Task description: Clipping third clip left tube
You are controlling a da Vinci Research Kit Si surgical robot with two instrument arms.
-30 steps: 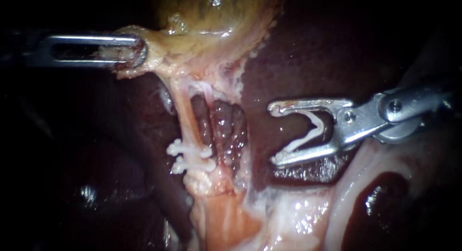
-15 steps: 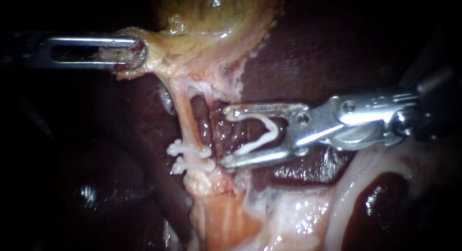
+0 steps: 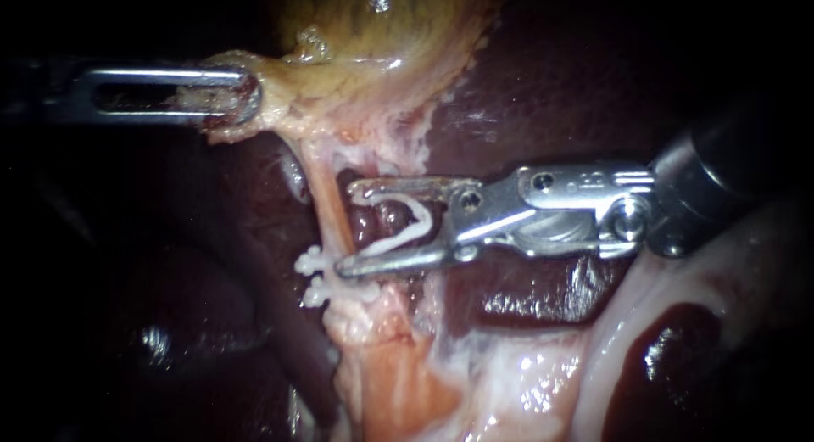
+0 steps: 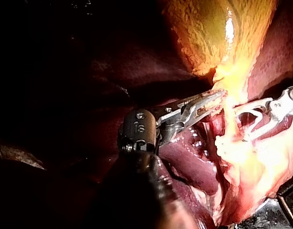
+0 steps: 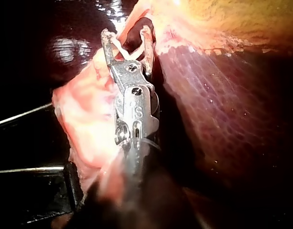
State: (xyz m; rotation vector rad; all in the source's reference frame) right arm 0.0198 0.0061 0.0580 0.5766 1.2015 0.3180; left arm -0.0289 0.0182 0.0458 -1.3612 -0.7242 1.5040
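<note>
Left tube (image 3: 329, 209): pale pink strand, taut, running down from the gallbladder (image 3: 381, 35), with two white shut clips (image 3: 312, 260) stacked close across it low down. Open clip (image 3: 405, 232): white V seated in the right instrument (image 3: 348, 228), mouth facing the tube just above those two, tube not yet inside it.

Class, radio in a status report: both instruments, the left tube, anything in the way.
Left instrument shut on gallbladder edge. Right instrument holds clip, tips at left tube, above two placed clips. Nothing in the way.
</note>
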